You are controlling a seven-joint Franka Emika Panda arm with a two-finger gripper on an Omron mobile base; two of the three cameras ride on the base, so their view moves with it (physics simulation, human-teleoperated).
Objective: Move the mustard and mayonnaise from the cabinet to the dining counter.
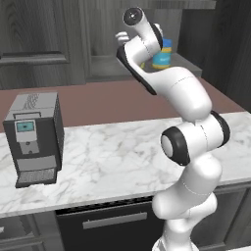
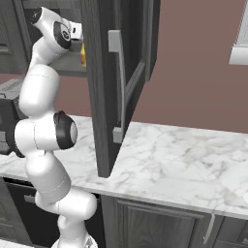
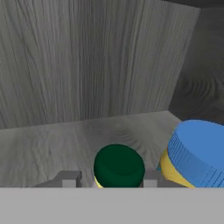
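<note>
Claw point(image 3: 106, 180) was clamped on the mustard point(image 3: 119, 166) below its cap, left of the mayonnaise point(image 3: 199, 153) in the cabinet point(image 3: 87, 65). Bottle likely light, rigid, slick; grip body, not cap.

White arm point(image 2: 46, 131) reaches up from the lower left into the cabinet point(image 2: 104, 87), whose dark wood-grain door hangs open with a long steel bar handle point(image 2: 116, 87). A bit of yellow point(image 2: 83, 54) peeks beside the wrist on the shelf. Marble worktop point(image 2: 179, 164) runs right under a brownish wall point(image 2: 193, 63)
</note>
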